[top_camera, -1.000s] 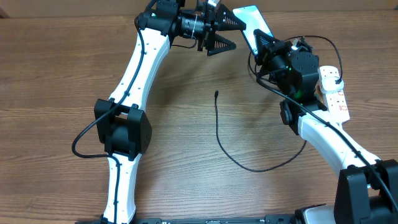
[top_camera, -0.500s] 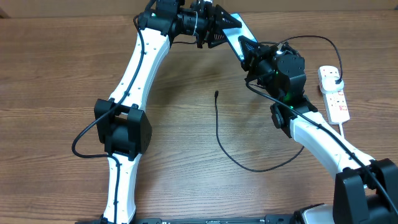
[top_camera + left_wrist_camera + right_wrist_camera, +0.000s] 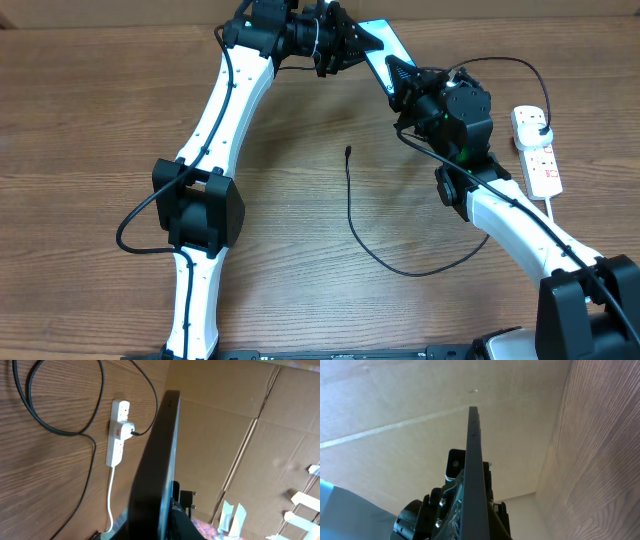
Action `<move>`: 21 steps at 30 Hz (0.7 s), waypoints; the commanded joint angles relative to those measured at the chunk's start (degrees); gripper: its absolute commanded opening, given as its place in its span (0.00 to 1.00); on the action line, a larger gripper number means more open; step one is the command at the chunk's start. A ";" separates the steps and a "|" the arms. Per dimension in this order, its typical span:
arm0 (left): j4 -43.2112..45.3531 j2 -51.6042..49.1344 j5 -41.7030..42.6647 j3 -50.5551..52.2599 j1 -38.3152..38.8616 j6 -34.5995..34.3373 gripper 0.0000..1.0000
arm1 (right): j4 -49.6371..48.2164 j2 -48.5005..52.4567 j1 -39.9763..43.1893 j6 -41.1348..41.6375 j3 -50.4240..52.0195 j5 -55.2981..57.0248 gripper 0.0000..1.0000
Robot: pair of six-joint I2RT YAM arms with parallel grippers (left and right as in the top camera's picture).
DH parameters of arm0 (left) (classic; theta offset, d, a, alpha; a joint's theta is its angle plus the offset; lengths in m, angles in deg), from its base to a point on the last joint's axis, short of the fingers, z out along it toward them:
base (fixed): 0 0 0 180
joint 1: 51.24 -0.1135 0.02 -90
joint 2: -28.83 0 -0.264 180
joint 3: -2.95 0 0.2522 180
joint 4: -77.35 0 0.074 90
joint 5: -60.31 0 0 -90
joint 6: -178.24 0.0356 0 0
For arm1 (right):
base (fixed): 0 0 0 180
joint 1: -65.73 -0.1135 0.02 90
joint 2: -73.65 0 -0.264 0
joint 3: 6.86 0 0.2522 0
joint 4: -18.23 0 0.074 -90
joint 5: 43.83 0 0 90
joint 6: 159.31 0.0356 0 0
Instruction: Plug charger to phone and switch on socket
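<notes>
A: Where's the phone (image 3: 388, 47)?

B: Lifted off the bench (image 3: 100, 120), up by the far edge, and held from both ends. The left claw (image 3: 350, 45) has its fingers closed against the phone's faces at one end. The right claw (image 3: 400, 75) is clamped on the other end. Both wrist views show it edge-on, just a thin dark sliver.

A: And the charger (image 3: 352, 215)?

B: It lies slack on the wood in a wide loop. Its connector tip (image 3: 347, 151) sits free near the middle of the bench, well apart from the phone, with neither claw on it. The white plug (image 3: 540, 121) at the other end sits in the socket (image 3: 540, 160).

A: Where's that?

B: Flat on the bench at the right side, just beyond the right arm. Its white cord (image 3: 110, 495) trails off one end. As for the red switches, they're too small to tell whether they're on or off.
</notes>
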 commanded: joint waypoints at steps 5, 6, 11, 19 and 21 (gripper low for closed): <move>0.28 0.07 -1.46 -0.55 0.04 -2.08 0.04 | -0.76 -1.53 -0.26 0.20 -2.38 -0.09 0.04; 0.28 0.07 -1.49 -0.55 0.04 -2.32 0.04 | -0.76 -1.53 -0.26 0.20 -2.38 -0.09 0.04; 0.28 0.07 -1.66 -0.55 0.02 -2.47 0.04 | -0.74 -1.53 -0.26 0.20 -2.38 -0.09 0.06; 0.22 0.07 -3.08 -0.55 -0.17 2.84 0.04 | -0.70 -1.53 -0.24 0.13 -2.36 -1.05 0.40; -0.15 0.07 -3.17 -0.55 -0.44 5.14 0.04 | -0.13 -1.53 -0.24 0.09 -2.36 -1.46 0.52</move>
